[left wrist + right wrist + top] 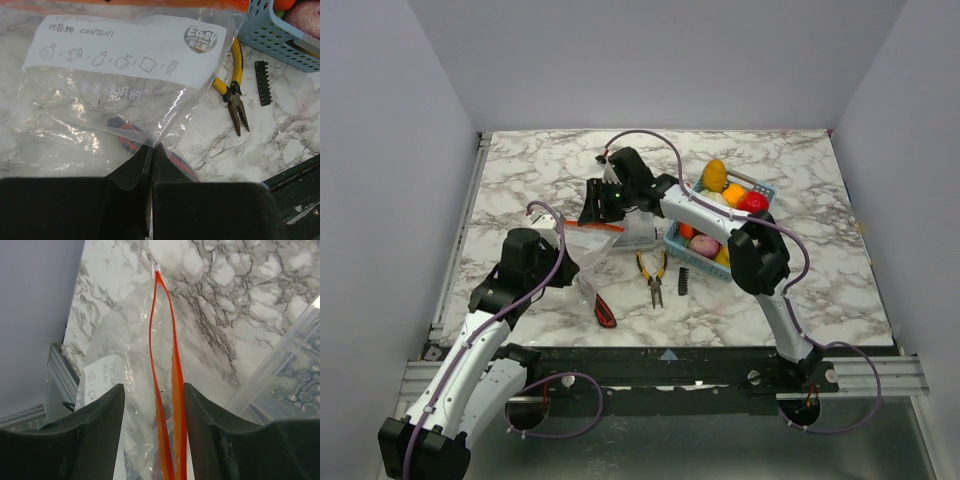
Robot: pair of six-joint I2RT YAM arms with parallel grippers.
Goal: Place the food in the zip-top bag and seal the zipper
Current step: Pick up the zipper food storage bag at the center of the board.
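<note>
Close to me, my left gripper (152, 150) is squeezed tight on one edge of the zip-top bag (100, 110). Farther out, my right gripper (154, 392) is apart, with the zipper (176, 385) between its fingers. The food (717, 175) sits in the blue basket (765, 188) beyond.

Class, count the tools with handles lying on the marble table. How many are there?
2. The yellow-handled pliers lie beside the blue basket; the red-and-black knife lies at the plastic bag's near edge. More may be hidden under the arms.
</note>
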